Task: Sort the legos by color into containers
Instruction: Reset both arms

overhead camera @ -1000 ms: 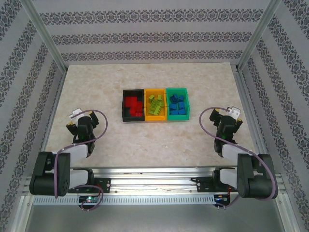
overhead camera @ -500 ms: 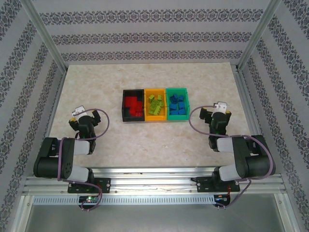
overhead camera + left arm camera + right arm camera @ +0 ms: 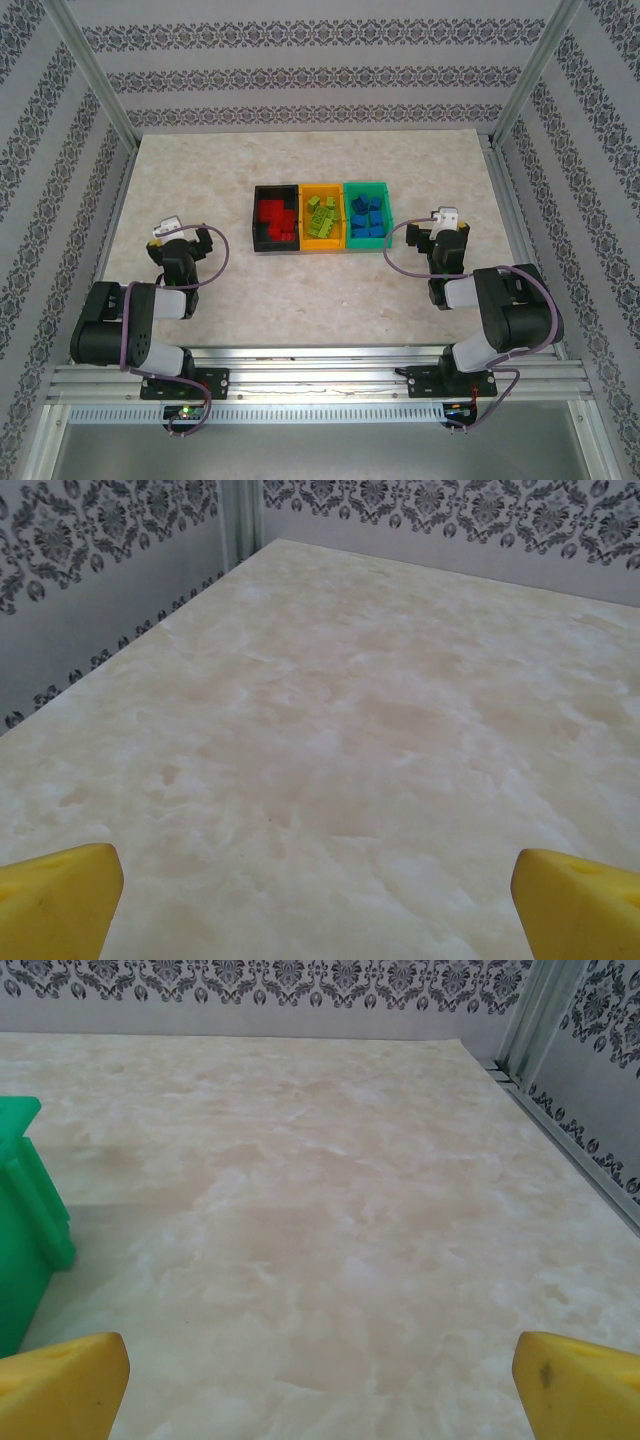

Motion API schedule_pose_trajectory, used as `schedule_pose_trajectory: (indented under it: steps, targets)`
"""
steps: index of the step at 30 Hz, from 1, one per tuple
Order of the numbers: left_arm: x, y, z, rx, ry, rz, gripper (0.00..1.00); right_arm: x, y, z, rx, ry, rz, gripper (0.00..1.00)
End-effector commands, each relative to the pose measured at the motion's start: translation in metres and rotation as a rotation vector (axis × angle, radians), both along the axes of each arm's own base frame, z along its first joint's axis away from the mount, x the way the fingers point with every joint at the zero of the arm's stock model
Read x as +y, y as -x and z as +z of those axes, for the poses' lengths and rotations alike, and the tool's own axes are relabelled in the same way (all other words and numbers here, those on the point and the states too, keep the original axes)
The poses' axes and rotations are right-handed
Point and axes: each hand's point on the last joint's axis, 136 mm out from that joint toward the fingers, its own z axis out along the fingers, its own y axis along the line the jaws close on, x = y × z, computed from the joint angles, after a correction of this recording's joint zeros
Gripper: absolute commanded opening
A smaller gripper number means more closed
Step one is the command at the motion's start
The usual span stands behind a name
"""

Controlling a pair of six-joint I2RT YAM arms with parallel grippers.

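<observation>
1. Top external view: the three containers stand in a row, touching, at the middle of the worktop point(image 3: 300, 290). The black bin point(image 3: 256, 215) holds the red legos point(image 3: 275, 215), the orange bin point(image 3: 322, 246) holds the lime legos point(image 3: 322, 215), and the green bin point(image 3: 367, 243) holds the blue legos point(image 3: 366, 218). Every brick I can make out sits in a bin, so I judge the sort finished. The left jaws stand wide and empty well to the left of the bins. The right jaws are also wide and empty, near the green bin's right side.
2. Left wrist view: the yellow pads point(image 3: 55, 900) sit at the far corners of the picture, so the jaws are wide with nothing between them, over bare marbled worktop.
3. Right wrist view: its pads point(image 3: 60, 1385) are just as far apart. The green bin's corner point(image 3: 25, 1230) stands at the left edge.
4. Handling, as I judge it: these bricks are light, stiff and smooth. I would pinch one across its flat side walls, not its studs, after narrowing the jaws a good deal.
</observation>
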Motion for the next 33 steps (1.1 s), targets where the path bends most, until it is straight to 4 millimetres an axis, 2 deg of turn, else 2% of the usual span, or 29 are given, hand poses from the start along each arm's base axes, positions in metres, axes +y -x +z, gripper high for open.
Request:
schedule_pose_trajectory:
  steps: [1, 3, 4, 5, 6, 7, 9, 12, 26, 33]
  targets:
    - [-0.013, -0.018, 0.011, -0.009, -0.038, -0.09, 1.0, 0.006, -0.008, 0.012, -0.043, 0.004, 0.026, 0.98]
    - [-0.033, -0.032, 0.001, 0.045, -0.048, -0.21, 1.0, 0.006, -0.007, 0.012, -0.043, 0.005, 0.026, 0.98]
    - [-0.047, -0.039, -0.017, 0.107, -0.05, -0.3, 1.0, 0.006, -0.008, 0.012, -0.043, 0.005, 0.027, 0.98]
    - [-0.058, -0.046, -0.006, 0.04, -0.088, -0.358, 0.99, 0.006, -0.008, 0.012, -0.045, 0.005, 0.027, 0.98]
    - [-0.063, -0.043, -0.008, 0.072, -0.071, -0.382, 0.99, 0.005, -0.008, 0.012, -0.045, 0.005, 0.024, 0.98]
    - [-0.06, -0.042, -0.014, 0.108, -0.063, -0.368, 0.99, 0.006, -0.008, 0.012, -0.043, 0.005, 0.026, 0.98]
    - [-0.058, -0.045, -0.007, 0.055, -0.077, -0.352, 0.99, 0.006, -0.008, 0.012, -0.044, 0.005, 0.025, 0.98]
    - [-0.05, -0.044, -0.009, 0.064, -0.076, -0.307, 0.99, 0.006, -0.008, 0.013, -0.045, 0.006, 0.025, 0.98]
    - [-0.048, -0.043, -0.009, 0.068, -0.072, -0.292, 0.99, 0.006, -0.008, 0.013, -0.044, 0.004, 0.03, 0.98]
    - [-0.048, -0.043, -0.01, 0.071, -0.071, -0.292, 0.99, 0.007, -0.01, 0.006, -0.008, -0.035, 0.07, 0.98]
